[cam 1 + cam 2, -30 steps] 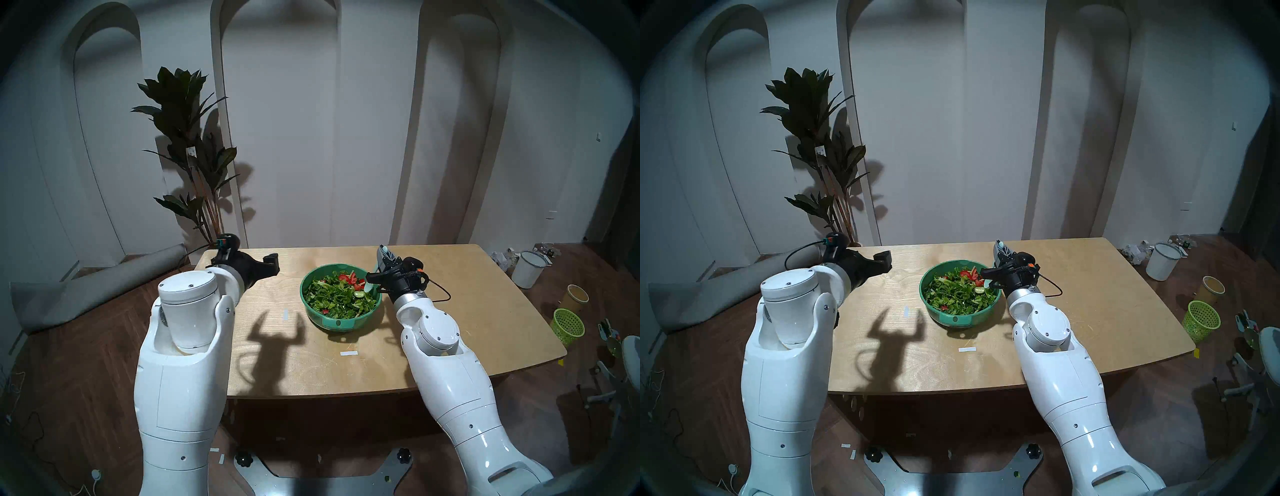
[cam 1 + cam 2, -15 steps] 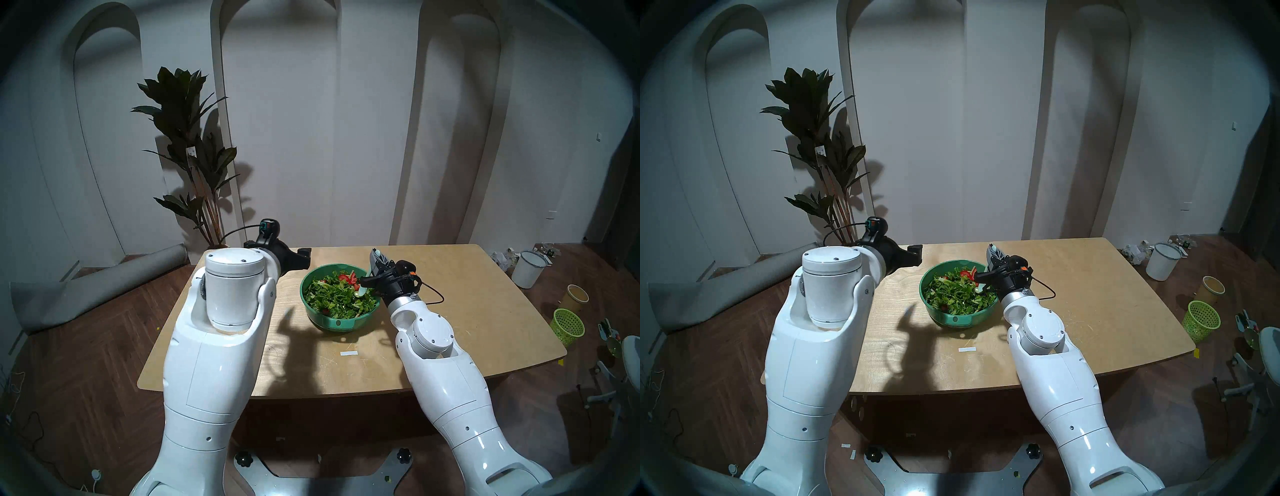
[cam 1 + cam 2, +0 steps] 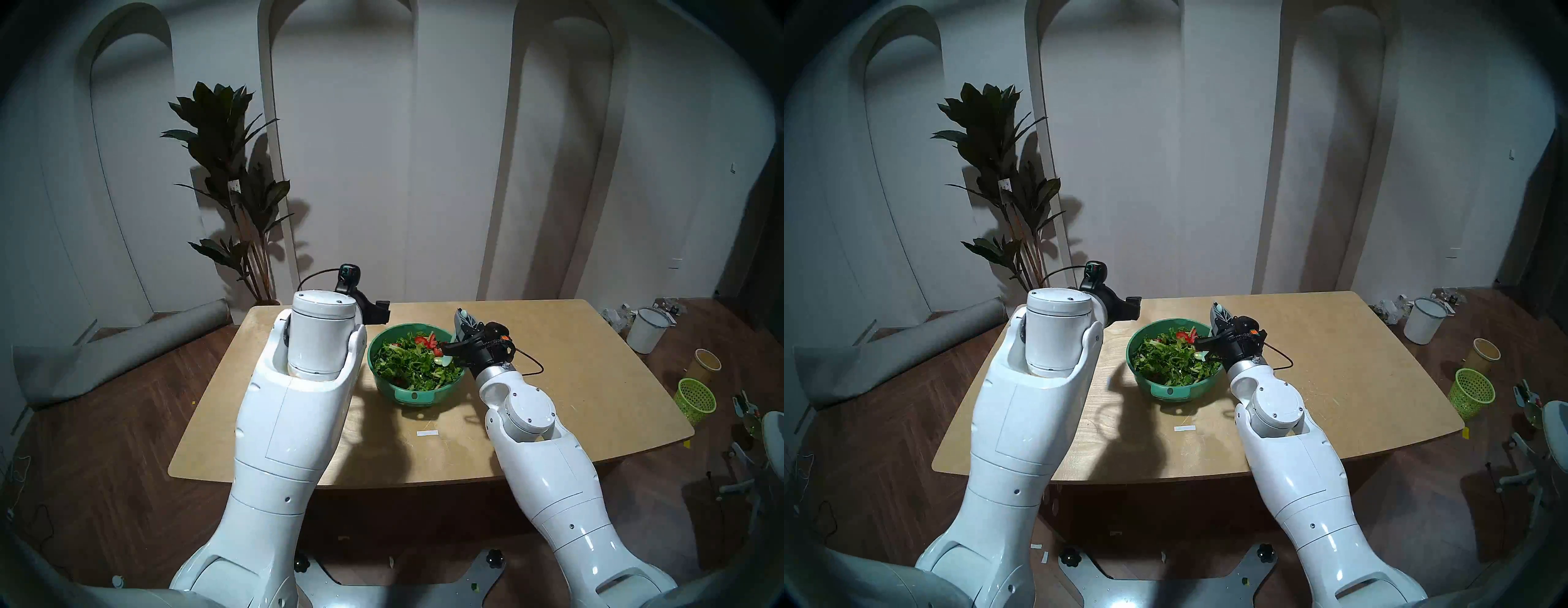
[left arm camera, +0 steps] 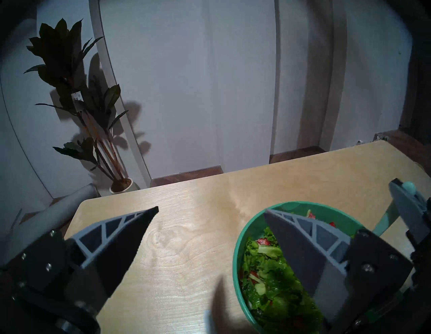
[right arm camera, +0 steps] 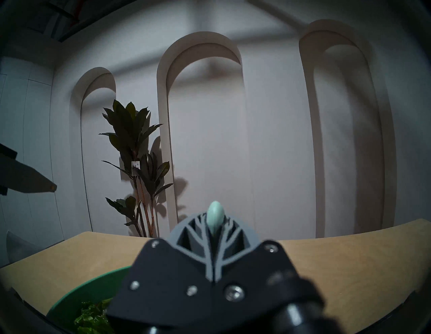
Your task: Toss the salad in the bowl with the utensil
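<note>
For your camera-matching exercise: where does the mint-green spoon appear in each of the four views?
Head stereo left: spoon, head in the salad at the bowl's right edge.
Head stereo right: same spot.
Left wrist: handle at the right edge.
Right wrist: handle tip between the shut right gripper's fingers.
Shared landmark: the green bowl.

Green bowl (image 3: 413, 395), green-and-red salad (image 3: 409, 361), pale mint spoon (image 5: 215, 218), tan table (image 3: 572, 382), lime basket (image 3: 695, 401)

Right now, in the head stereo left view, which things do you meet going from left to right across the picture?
Rolled grey mat → potted plant → left gripper → bowl → right gripper → white bucket → lime mesh basket.
</note>
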